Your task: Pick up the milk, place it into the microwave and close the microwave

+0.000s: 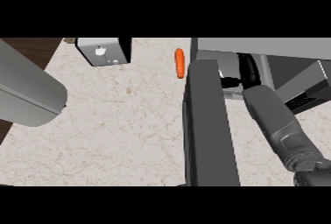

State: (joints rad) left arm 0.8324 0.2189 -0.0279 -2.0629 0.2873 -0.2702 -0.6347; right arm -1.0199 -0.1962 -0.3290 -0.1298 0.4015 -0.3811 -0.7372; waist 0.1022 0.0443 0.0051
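Milk is nowhere on the counter [116, 131], so I judge it is hidden inside the microwave [258, 46]. Left hand is out of view. Door [208, 127] stands open, unclosed; right hand [247, 70] reaches inside, fingers unreadable.

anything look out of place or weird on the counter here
Nothing is spilled or damaged. One stray: an orange carrot lies alone on the counter, beside the open microwave door. The right hand reaches into the microwave; no milk is visible, possibly hidden by the hand.
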